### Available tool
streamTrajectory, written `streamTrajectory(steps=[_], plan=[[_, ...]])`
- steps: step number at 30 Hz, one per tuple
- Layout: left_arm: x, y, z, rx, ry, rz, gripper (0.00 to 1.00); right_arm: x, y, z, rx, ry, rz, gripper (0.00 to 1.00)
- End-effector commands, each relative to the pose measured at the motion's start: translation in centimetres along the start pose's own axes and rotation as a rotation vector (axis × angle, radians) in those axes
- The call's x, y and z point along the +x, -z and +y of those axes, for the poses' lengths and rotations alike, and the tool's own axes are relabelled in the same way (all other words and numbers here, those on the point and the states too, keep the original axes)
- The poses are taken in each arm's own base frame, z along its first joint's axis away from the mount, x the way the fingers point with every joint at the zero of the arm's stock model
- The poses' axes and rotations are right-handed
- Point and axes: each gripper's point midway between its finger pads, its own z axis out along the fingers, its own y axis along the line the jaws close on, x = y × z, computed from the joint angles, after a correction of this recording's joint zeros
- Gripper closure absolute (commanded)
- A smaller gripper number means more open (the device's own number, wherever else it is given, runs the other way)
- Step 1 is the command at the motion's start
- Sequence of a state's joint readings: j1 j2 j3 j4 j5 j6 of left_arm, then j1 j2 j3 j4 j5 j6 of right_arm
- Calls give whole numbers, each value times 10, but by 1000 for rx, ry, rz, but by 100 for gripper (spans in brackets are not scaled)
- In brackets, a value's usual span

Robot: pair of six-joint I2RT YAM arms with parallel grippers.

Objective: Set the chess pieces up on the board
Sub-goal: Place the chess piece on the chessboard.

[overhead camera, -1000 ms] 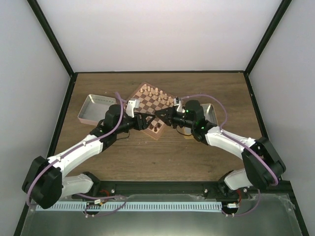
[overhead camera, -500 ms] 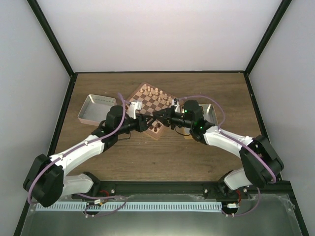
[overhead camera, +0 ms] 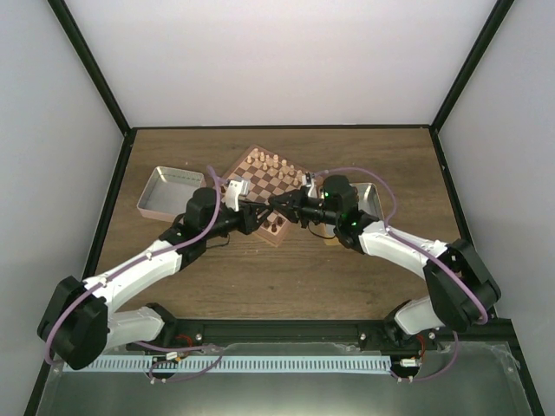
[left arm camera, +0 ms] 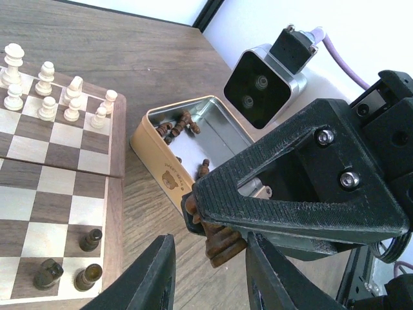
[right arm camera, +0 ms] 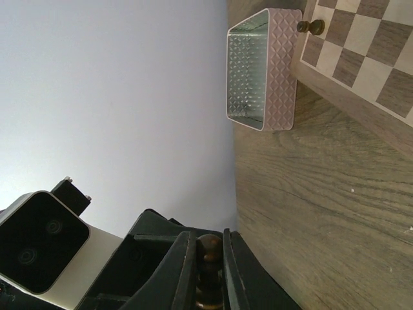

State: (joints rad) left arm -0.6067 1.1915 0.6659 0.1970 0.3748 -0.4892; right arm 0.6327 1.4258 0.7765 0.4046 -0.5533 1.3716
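- One dark piece [left arm camera: 222, 244] is the item in hand. It hangs in the air close to the near corner of the board [left arm camera: 116, 152], on the side toward the tan tin [left arm camera: 151, 152], clear of the counter [left arm camera: 155, 39].
- Right claw [right arm camera: 208, 240]: clamped on this piece. The right wrist view shows the piece pinched between both fingers, with its long axis running along them, so it sits tilted rather than upright.
- Left claw [left arm camera: 210, 255]: faces the right claw head-on. Its fingers stand narrow, one on each side of the piece. A sliver of counter shows between one finger and the piece, so a firm hold by this claw cannot be confirmed.
- Governing relation: the piece lies straight ahead, between the left fingers. Both claws are at the piece, so neither arm has any travel to make.
- Judgement: this is a hand-over from right to left. The left claw must pinch before the right lets go, or the piece drops.
- Board: three dark pieces [left arm camera: 89, 240] stand on squares at the near corner. Pale pieces [left arm camera: 45, 90] stand in two rows along the far edge.
- Tan tin: several dark chess pieces [left arm camera: 175, 126] lie loose inside, so much of the setup appears to be outstanding.
- Pink tin [right arm camera: 261, 77]: rests on the counter near the board, on its other side. No piece shows in the visible part of its interior.
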Motion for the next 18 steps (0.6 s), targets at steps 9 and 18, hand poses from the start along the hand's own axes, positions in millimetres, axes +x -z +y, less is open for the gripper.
streamTrajectory(steps=[9,18], plan=[[-4,9,11,-60,-42,-31,69,-3,6,17,33,90,-30,91],[10,1,-10,90,-50,41,49,-2,3,19,29,72,-15,91]])
